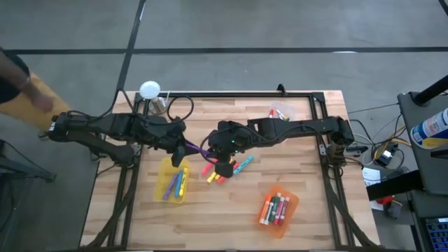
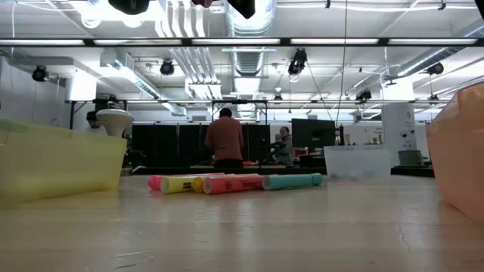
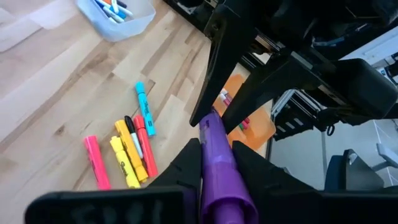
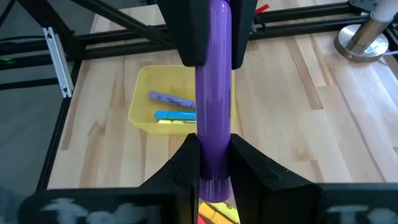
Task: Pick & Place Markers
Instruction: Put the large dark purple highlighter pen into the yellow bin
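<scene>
Purple marker (image 4: 213, 93): I saw it held in the air between both arms, above the table (image 1: 308, 210), one end in each gripper.
Left gripper (image 3: 214, 163): fingers closed on one end.
Right gripper (image 4: 211, 163): fingers clamped on the other end.
Loose markers (image 1: 225, 170): I saw them lying mid-table, between the yellow bin (image 1: 173, 183) and the orange bin (image 1: 278, 208).

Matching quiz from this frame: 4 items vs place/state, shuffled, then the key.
1. purple marker
2. teal marker
3. yellow bin
4. orange bin

A. on the right arm's side of the table
B. gripped at once by left gripper and right gripper
C. on the left arm's side of the table
D. lying loose on the table

Pairs: 1-B, 2-D, 3-C, 4-A
</scene>
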